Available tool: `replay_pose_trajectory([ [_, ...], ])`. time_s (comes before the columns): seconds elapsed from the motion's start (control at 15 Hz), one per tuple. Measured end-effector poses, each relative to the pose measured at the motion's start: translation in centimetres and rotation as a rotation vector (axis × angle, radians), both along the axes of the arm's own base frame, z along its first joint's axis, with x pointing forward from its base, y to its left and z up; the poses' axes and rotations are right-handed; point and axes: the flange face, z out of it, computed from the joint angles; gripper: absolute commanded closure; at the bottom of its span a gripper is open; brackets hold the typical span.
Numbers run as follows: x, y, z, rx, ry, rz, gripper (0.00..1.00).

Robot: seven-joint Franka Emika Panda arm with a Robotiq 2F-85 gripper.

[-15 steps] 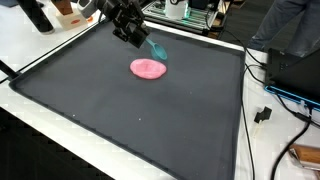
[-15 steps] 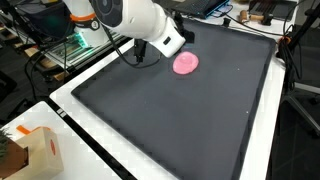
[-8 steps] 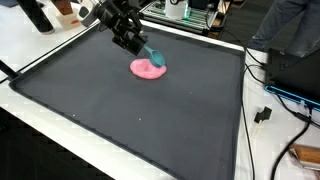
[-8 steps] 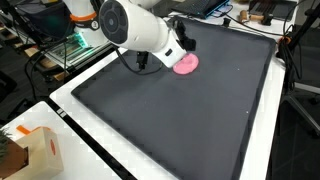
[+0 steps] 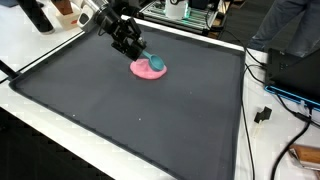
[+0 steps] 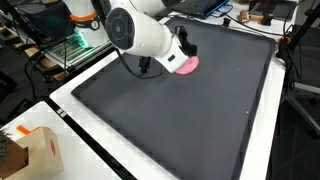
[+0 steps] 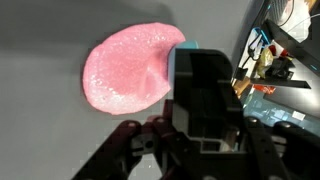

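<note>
A flat pink disc [image 5: 146,69] lies on the black mat [image 5: 140,120] towards its far side; it also shows in the other exterior view [image 6: 188,66] and fills the upper left of the wrist view [image 7: 125,70]. My gripper [image 5: 146,59] comes down at a slant from the back and is shut on a small teal object [image 5: 155,65], which now rests on the disc's far edge. In the wrist view the black fingers [image 7: 205,95] stand together, with only a sliver of the teal object [image 7: 186,46] showing at their tip. The white arm body [image 6: 145,35] hides the fingers in an exterior view.
The mat lies on a white table [image 5: 40,110]. Cables and a plug [image 5: 264,113] lie along one side, beside dark equipment [image 5: 295,75]. A cardboard box [image 6: 30,150] stands off the mat's corner. Racks and clutter [image 6: 60,45] stand behind the arm.
The gripper has come down and forward with the teal object, from hanging above the mat behind the disc to resting it on the pink disc.
</note>
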Motion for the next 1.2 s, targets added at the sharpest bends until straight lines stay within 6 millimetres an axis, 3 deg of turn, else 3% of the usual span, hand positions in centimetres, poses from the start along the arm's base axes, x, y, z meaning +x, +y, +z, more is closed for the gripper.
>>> replay_pose_trajectory([
  [0.6,0.81,1.04,0.41,-0.079,0.052,-0.044,0.75],
  [1.2,0.57,0.35,-0.17,-0.066,0.103,-0.083,0.75],
])
